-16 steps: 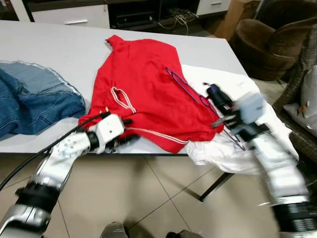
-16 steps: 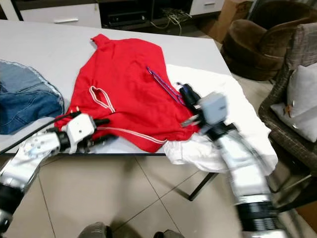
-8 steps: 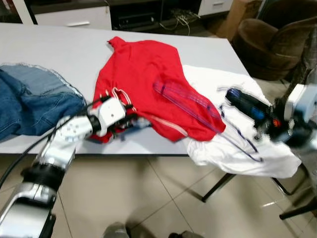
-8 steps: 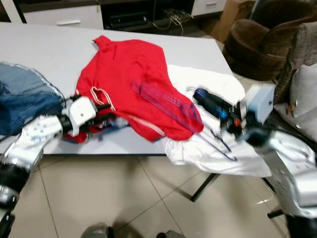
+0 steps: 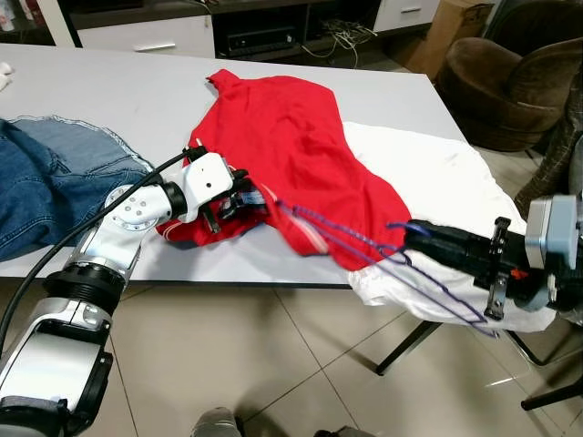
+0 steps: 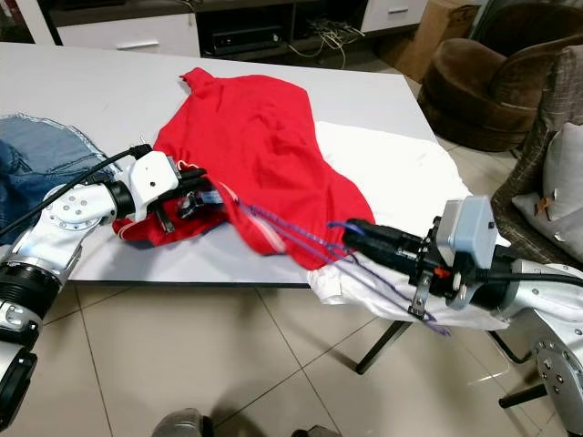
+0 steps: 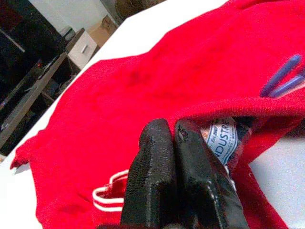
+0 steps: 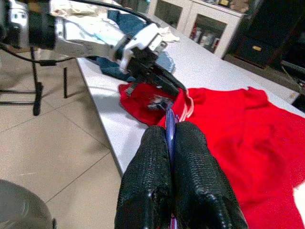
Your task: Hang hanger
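A white desk (image 5: 118, 100) stands on a beige tiled floor (image 5: 228, 364). Beyond its far edge is a dark low cabinet with white drawers (image 5: 146, 35); off its right edge are a brown armchair (image 5: 510, 77) and a wicker chair with a grey cushion (image 6: 556, 173). On the desk, blue jeans (image 5: 46, 191) lie at the left edge, a red shirt (image 5: 291, 146) is spread across the middle, and a white garment (image 5: 437, 182) drapes over the right front corner.

The left gripper (image 5: 239, 196) is at the near hem of the red shirt, close to the front edge of the desk. Its jaws are pressed together on a fold of the red cloth, beside a white printed label (image 7: 220, 140) seen in the left wrist view.

The right gripper (image 5: 428, 244) is held above the front right corner of the desk, over the white garment. Its jaws are clamped on a thin purple wire hanger (image 5: 364, 250). The hanger reaches from these jaws leftward over the front edge, and its far end lies in the shirt's hem near the left gripper.
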Robot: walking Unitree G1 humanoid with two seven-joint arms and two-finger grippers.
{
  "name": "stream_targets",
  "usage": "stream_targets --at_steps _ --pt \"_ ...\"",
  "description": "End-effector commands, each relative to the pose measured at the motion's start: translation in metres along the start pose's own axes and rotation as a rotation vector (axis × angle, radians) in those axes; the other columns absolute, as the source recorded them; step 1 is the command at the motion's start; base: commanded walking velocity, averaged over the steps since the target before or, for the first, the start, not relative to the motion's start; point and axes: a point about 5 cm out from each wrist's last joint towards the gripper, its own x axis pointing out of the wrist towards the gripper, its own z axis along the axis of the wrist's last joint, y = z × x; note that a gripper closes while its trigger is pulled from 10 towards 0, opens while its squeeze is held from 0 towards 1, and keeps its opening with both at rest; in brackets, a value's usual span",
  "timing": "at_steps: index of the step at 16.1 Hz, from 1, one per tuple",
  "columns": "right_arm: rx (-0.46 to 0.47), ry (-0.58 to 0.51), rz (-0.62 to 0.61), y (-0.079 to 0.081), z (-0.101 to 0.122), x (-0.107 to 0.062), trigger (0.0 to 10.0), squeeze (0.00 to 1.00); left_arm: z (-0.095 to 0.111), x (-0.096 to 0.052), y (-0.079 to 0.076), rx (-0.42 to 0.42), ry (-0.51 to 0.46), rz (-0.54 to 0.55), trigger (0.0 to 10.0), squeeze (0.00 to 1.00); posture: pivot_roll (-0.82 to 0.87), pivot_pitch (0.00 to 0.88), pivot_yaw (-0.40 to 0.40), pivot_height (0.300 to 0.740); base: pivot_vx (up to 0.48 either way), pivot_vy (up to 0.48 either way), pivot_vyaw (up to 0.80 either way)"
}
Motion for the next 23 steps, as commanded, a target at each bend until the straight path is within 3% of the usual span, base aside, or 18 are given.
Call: stream_targets --at_steps 1,5,11,13,15,17,23 --pt "-0.015 0.012 0.04 0.003 0.009 -0.002 10.0 0.0 0.01 0.003 0.01 0.05 -0.018 -0.006 0.0 0.0 0.07 0.027 -0.031 0.74 0.0 0.0 0.0" --pt "-0.028 0.004 0.065 0.004 0.014 0.001 10.0 0.0 0.012 0.006 0.014 0.07 -0.013 -0.014 0.0 0.0 0.08 0.016 -0.03 0.74 0.0 0.0 0.0" --pt "-0.061 -0.015 0.013 -0.009 0.029 -0.013 10.0 0.0 0.008 0.009 0.012 0.067 -0.009 -0.022 0.0 0.0 0.07 0.003 -0.028 0.74 0.0 0.0 0.0" --pt "-0.062 -0.025 0.049 -0.003 0.029 -0.004 10.0 0.0 0.008 0.01 0.011 0.066 -0.011 -0.025 0.0 0.0 0.06 0.005 -0.028 0.74 0.0 0.0 0.0" --pt "-0.068 -0.029 0.087 0.008 0.021 0.019 10.0 0.0 0.011 0.014 0.009 0.071 -0.02 -0.033 0.0 0.0 0.06 0.007 -0.032 0.74 0.0 0.0 0.0" --pt "-0.081 -0.018 0.075 0.007 0.018 0.026 10.0 0.0 0.012 0.015 0.009 0.077 -0.021 -0.037 0.0 0.0 0.06 0.007 -0.032 0.74 0.0 0.0 0.0" --pt "-0.235 0.081 -0.083 -0.013 0.005 0.046 10.0 0.0 0.015 0.015 0.01 0.103 -0.032 -0.051 0.0 0.0 0.07 0.004 -0.034 0.74 0.0 0.0 0.0"
